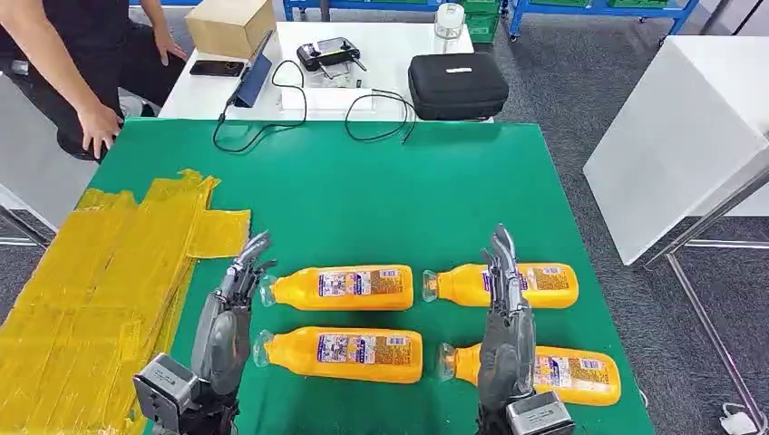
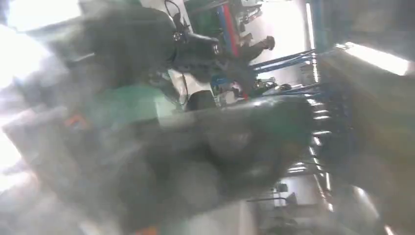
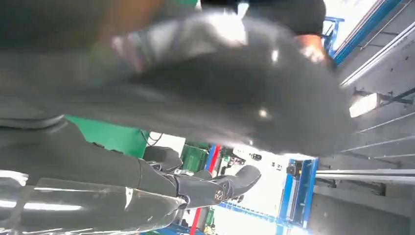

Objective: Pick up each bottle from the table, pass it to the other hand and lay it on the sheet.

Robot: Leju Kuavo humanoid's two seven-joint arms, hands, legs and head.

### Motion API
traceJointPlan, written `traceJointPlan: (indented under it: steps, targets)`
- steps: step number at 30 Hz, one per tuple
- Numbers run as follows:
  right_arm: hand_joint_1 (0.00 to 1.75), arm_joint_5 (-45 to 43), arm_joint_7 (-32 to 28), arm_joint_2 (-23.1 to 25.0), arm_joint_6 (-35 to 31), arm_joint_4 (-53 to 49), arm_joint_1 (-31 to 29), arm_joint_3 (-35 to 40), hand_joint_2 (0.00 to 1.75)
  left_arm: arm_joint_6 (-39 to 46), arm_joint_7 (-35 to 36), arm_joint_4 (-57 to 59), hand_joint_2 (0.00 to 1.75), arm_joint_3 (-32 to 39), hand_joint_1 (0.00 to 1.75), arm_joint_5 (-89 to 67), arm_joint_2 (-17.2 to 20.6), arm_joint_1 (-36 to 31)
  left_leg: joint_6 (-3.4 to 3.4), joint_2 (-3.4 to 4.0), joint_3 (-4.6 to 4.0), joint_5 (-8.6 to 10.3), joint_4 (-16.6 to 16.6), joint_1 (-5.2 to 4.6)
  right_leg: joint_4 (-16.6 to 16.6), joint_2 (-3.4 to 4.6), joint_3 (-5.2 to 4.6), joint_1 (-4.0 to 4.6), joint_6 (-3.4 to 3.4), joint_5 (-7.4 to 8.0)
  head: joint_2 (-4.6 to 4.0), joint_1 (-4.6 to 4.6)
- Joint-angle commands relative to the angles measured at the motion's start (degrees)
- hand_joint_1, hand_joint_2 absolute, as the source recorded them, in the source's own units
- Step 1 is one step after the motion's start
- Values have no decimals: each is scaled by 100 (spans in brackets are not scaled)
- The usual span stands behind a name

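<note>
on the green bench (image 1: 381, 190), four orange bottles (image 1: 343, 287) lying in two rows, right of the yellow sheet (image 1: 100, 281). left hand (image 1: 238, 283) and right hand (image 1: 504, 281) raised, fingers extended, holding nothing.

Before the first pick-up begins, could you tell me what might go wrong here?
The four bottles lie on their sides in close pairs; the right hand hovers between the far right bottle and the near right bottle, so it may nudge one and set it rolling. A person's hand is just off the table corner beyond the yellow sheet.
</note>
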Motion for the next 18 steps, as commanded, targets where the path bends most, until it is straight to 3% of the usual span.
traceJointPlan:
  steps: [1, 18]
  targets:
    - [175, -861, -121, -384, 646, 400, -1158, 62, 0, -645, -1011, 793, 0, -60, 175, 1211, 206, -1284, -2, -3, 9, -2, -5, -1, -4, -6, 9, 0, -3, -3, 0, 0]
    - [175, -879, -63, -348, 728, 482, -1278, 0, 0, -655, -968, 888, 0, -30, 175, 1220, 172, -1425, -3, -3, 18, -3, -8, -3, -5, -8, 17, -3, -4, -5, 0, 0]
